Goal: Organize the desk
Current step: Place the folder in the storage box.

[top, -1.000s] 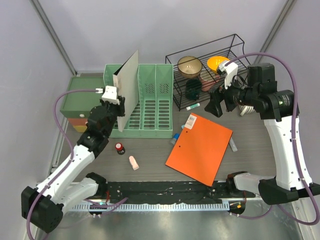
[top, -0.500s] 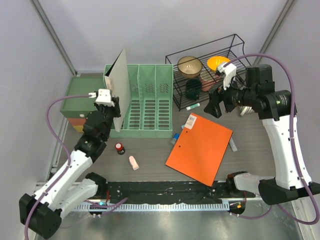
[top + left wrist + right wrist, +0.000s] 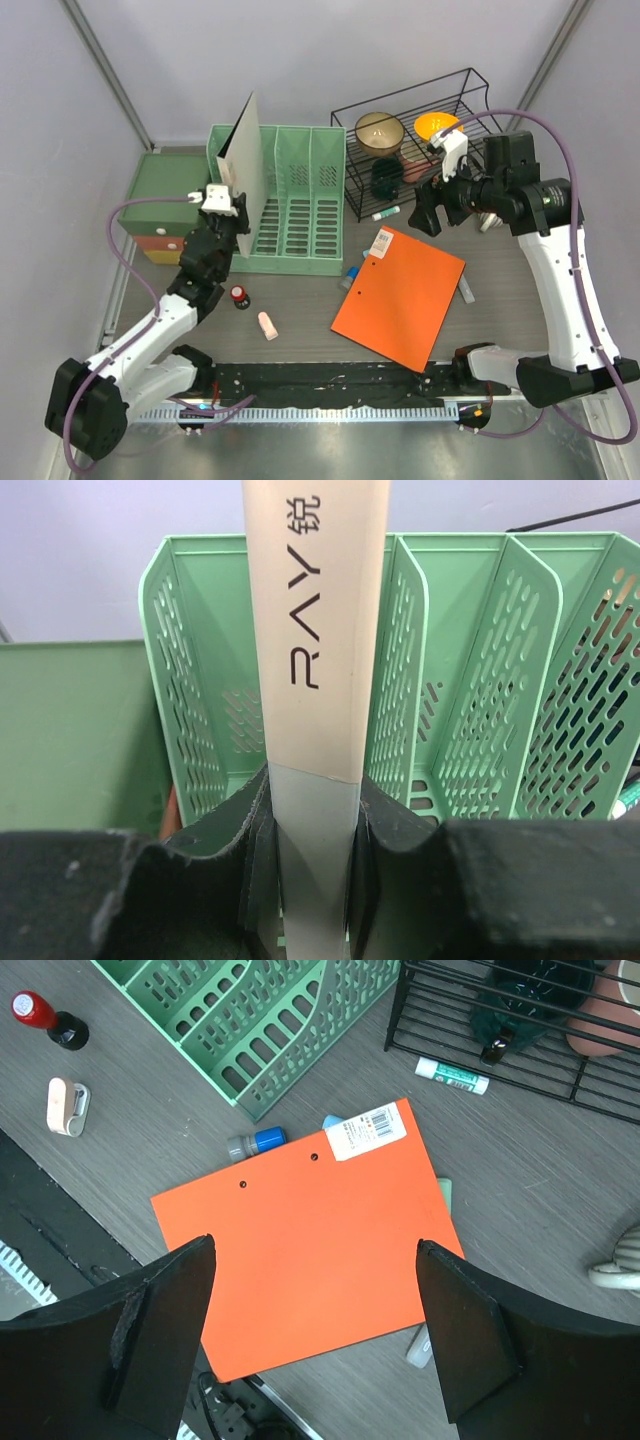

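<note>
My left gripper (image 3: pixel 228 205) (image 3: pixel 312 790) is shut on the spine of a beige folder (image 3: pixel 247 150) (image 3: pixel 320 630) printed "RAY". It holds the folder upright at the left end of the green file rack (image 3: pixel 300 205) (image 3: pixel 470 680); I cannot tell whether the bottom edge sits inside a slot. An orange folder (image 3: pixel 400 295) (image 3: pixel 310 1260) lies flat on the dark wood-grain desk (image 3: pixel 300 310) (image 3: pixel 540 1190). My right gripper (image 3: pixel 425 215) (image 3: pixel 315 1243) hovers open above the orange folder, holding nothing.
A black wire rack (image 3: pixel 440 95) with bowls stands at the back right, and a green drawer box (image 3: pixel 165 190) sits left of the file rack. A red stamp (image 3: pixel 239 296), a pink item (image 3: pixel 267 325), a glue stick (image 3: pixel 386 213) and a marker (image 3: pixel 466 290) lie loose.
The left arm swung the beige folder from tilted over the rack to the left, then set it upright at the rack's left end. The right gripper drifted slightly left.
</note>
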`<state>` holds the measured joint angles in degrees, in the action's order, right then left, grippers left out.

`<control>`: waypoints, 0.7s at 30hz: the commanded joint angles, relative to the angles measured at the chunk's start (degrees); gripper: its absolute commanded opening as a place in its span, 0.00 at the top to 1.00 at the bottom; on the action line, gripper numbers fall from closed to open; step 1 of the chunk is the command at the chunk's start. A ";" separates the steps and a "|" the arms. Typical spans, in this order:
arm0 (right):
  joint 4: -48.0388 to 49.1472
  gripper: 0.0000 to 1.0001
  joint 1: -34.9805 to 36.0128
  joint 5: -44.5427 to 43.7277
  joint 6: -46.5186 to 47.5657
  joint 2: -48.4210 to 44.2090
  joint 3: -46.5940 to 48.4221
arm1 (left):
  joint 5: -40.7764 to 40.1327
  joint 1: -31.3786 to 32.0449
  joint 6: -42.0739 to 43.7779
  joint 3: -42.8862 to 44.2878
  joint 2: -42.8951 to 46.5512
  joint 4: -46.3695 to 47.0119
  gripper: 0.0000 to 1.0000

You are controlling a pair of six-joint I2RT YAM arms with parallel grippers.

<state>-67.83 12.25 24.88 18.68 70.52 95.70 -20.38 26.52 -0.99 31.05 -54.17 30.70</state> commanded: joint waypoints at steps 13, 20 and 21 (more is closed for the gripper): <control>2.79 0.15 0.05 -1.33 -0.48 -0.65 -3.06 | -1.42 0.55 -1.64 -0.99 0.20 12.98 1.00; 2.79 0.15 -0.03 -0.98 -0.31 -0.47 -3.24 | -0.80 0.72 -0.85 -0.29 1.53 13.42 1.00; 2.79 0.15 -0.03 -0.98 -0.31 -0.39 -3.33 | -0.80 0.72 -0.59 -0.37 1.53 13.77 1.00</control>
<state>-67.24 12.25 23.90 18.68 70.63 92.40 -21.02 26.96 -1.45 29.41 -54.48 36.16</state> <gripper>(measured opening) 0.855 0.293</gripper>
